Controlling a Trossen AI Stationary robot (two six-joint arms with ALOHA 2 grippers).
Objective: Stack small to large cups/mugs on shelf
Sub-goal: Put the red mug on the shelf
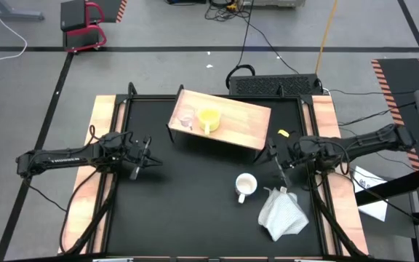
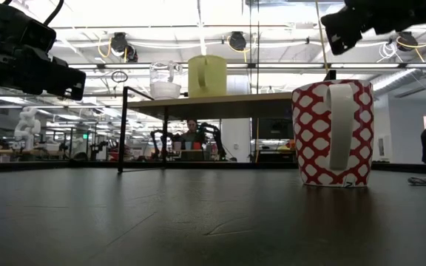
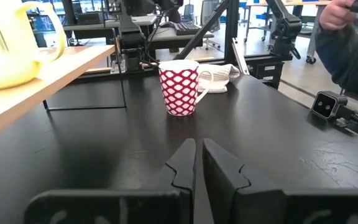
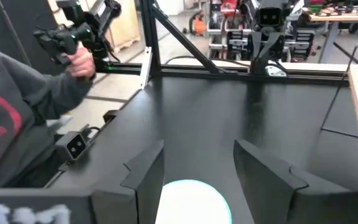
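Though near, cloth [image 1: 283,213] beside white mug [image 1: 245,186].

White mug [image 1: 245,186] and cloth [image 1: 282,214] crowd the right side.

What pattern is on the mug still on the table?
Red with white dots on the mug, handle white; clearest in the low view.

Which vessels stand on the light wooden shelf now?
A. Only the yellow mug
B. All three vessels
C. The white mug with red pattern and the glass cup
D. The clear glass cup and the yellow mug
D: the small clear glass cup and the yellow handled mug stand on the light wooden shelf, while the white handled mug with red pattern stands on the black table.
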